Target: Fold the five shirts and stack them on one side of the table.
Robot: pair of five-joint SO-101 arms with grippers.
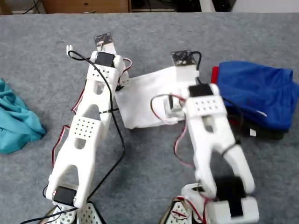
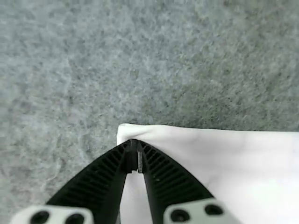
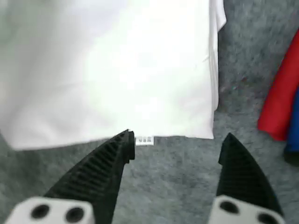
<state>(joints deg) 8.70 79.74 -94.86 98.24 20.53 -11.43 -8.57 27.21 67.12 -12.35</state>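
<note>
1. Grey, felt-like table point(image 1: 154, 37) is carrying everything, and at its middle a white shirt point(image 1: 145, 100) is lying flat as a partly folded rectangle.
2. In the high view the white shirt's long axis is running slantwise, from the side near the arm bases on the left toward the far right.
3. Left gripper point(image 2: 134, 156) is sitting over the shirt's left corner with its jaws together; whether cloth is pinched between them cannot be told.
4. Right gripper point(image 3: 178, 137) is hanging with its jaws apart just off the shirt's opposite edge, where a small label is showing between them.
5. Just beside that edge, to the right, a stack is waiting: a blue shirt point(image 1: 257, 93) is lying on top, a red shirt point(image 1: 215, 74) is peeking out at the side facing the white one, and a dark shirt point(image 1: 261, 133) is showing underneath.
6. The right arm is the nearer one to this stack, so the white shirt would likely be travelling rightward, a short way, once its folding is finished.
7. Well apart at the table's left edge, a teal shirt point(image 1: 16, 121) is lying crumpled and unfolded.
</note>
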